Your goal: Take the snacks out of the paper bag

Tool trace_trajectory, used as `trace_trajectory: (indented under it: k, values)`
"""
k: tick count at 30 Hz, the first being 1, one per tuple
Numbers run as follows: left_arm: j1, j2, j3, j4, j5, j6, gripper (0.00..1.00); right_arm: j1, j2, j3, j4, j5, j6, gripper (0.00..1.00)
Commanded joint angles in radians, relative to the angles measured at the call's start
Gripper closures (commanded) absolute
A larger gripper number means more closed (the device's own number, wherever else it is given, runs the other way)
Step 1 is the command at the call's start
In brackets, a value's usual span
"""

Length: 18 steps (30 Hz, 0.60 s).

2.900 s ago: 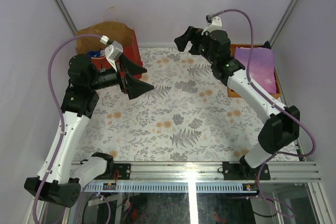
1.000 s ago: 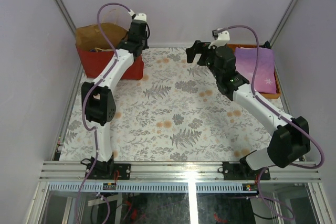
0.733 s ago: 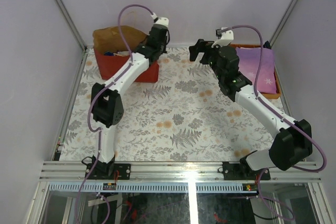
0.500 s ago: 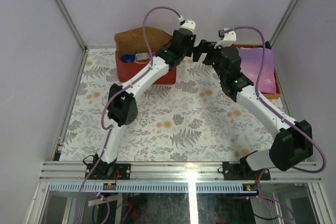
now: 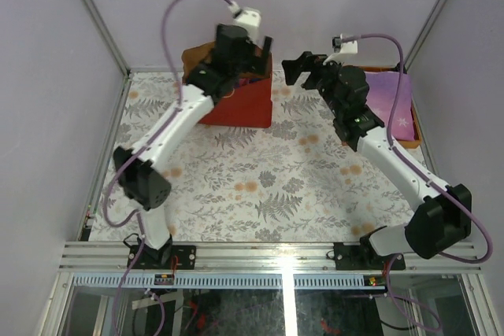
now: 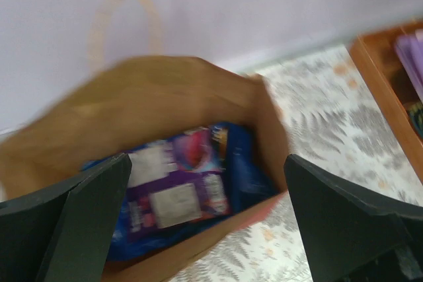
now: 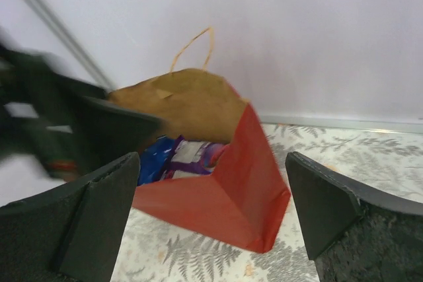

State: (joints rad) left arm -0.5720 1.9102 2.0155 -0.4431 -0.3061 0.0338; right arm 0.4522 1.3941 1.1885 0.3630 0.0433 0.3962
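The paper bag (image 5: 244, 104), red outside and brown inside, stands at the back centre of the table. In the left wrist view its mouth (image 6: 165, 97) holds the snacks: a purple packet (image 6: 175, 196) lying on a large blue bag (image 6: 241, 163). My left gripper (image 5: 264, 51) hovers over the bag's mouth, open and empty (image 6: 206, 163). My right gripper (image 5: 298, 68) is open and empty to the right of the bag, facing its red side (image 7: 225, 189); the snacks (image 7: 185, 153) show there too. In the top view my left arm hides part of the snacks.
An orange tray (image 5: 416, 133) with a flat lilac item (image 5: 383, 100) sits at the back right; its corner shows in the left wrist view (image 6: 377, 84). The bag's cord handle (image 7: 195, 44) stands up by the back wall. My blurred left arm (image 7: 53, 110) is left of the bag.
The bag has moved from the back left corner to the back centre, along with my left arm. The left gripper is now above its mouth. The right gripper stayed near the back centre.
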Motion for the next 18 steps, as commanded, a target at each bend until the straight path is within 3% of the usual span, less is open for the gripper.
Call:
trace_trajectory:
  k: [1, 7, 13, 18]
  values:
    - [0.082, -0.223, -0.054, 0.069, -0.073, 0.024, 0.00, -0.042, 0.053, 0.058, -0.043, 0.060, -0.024, 0.00]
    - [0.319, -0.271, -0.164, 0.011, -0.038, -0.051, 0.08, -0.042, 0.211, 0.264, -0.201, -0.046, -0.011, 0.05]
    - [0.421, -0.276, -0.256, 0.048, 0.003, -0.060, 0.08, -0.041, 0.346, 0.418, -0.287, -0.032, -0.032, 0.06]
    - [0.466, -0.211, -0.237, 0.055, 0.051, -0.079, 0.09, -0.040, 0.477, 0.632, -0.414, 0.001, -0.078, 0.07]
